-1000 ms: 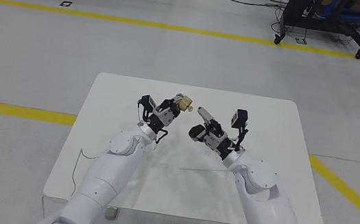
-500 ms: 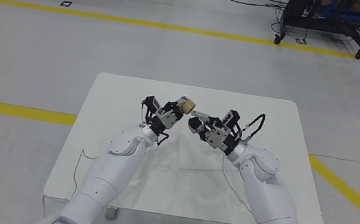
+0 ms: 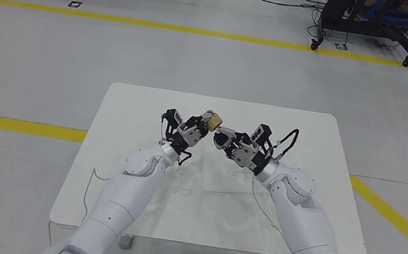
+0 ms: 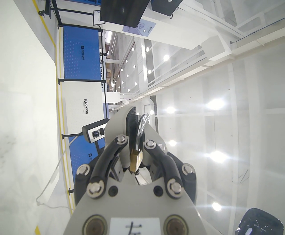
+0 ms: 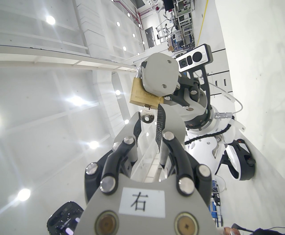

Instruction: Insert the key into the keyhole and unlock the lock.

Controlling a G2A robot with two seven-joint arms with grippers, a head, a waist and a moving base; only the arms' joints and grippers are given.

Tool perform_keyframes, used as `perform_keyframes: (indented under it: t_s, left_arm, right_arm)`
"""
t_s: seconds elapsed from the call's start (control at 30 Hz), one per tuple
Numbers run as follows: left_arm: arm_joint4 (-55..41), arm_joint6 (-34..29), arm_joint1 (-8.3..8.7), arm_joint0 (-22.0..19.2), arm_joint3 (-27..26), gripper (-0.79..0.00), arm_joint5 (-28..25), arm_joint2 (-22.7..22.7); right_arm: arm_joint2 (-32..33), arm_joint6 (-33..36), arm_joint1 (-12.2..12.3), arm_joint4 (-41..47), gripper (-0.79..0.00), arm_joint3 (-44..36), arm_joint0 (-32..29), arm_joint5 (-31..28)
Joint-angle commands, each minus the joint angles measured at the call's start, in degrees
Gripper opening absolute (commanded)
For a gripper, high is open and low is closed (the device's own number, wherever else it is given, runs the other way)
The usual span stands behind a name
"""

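Left end effector point(image 3: 205, 118) pinches brass padlock point(image 5: 142, 96), right end effector point(image 5: 149, 114) has open fingers around small silver key point(image 5: 147, 117) at its keyhole point(image 5: 147, 107): keep blade coaxial, seat fully, then twist.

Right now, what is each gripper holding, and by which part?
Left gripper: the brass padlock, fingers clamped on its body's flat sides, bottom end free. Right gripper: nothing, fingers open around the key's round head, blade against that free end.
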Motion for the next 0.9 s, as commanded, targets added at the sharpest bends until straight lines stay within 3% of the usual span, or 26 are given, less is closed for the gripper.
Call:
perform_keyframes:
  t_s: [0.0,0.03,0.6,0.63,0.7,0.73,0.77,0.87]
  left_arm:
    - [-0.01,-0.04,0.0,0.02,-0.03,-0.785,-0.03,-0.02]
    - [0.0,-0.11,0.01,0.03,-0.07,-0.785,-0.11,-0.02]
    - [-0.13,-1.09,0.06,0.04,-0.09,-0.785,-0.16,-0.01]
    - [-0.09,-1.01,0.06,0.01,-0.05,-0.785,-0.24,-0.04]
    - [-0.15,-0.92,0.07,-0.03,0.05,-0.785,-0.3,-0.11]
    - [-0.12,-0.87,0.07,-0.07,0.1,-0.785,-0.28,-0.13]
    - [-0.09,-0.76,0.08,-0.09,0.11,-0.785,-0.36,-0.16]
    - [-0.05,-0.62,0.08,-0.09,0.12,-0.785,-0.47,-0.19]
  right_arm:
    - [-0.14,-0.3,0.02,0.03,-0.702,0.05,0.05,-0.18]
    - [-0.21,-0.61,0.03,-0.07,-0.785,0.09,0.07,-0.32]
    - [-1.23,-1.01,0.11,1.64,-0.785,0.62,0.3,-1.81]
    - [-1.24,-0.76,0.17,1.42,-0.757,0.51,0.27,-1.84]
    - [-1.2,-0.47,0.3,0.84,-0.274,0.16,0.17,-1.95]
    - [-1.14,-0.44,0.37,0.49,-0.135,-0.1,0.08,-2.08]
    - [-1.06,-0.57,0.44,-0.02,-0.062,-0.41,-0.03,-2.31]
    - [-0.86,-1.45,0.72,-2.41,-0.105,-1.72,-0.51,-3.02]
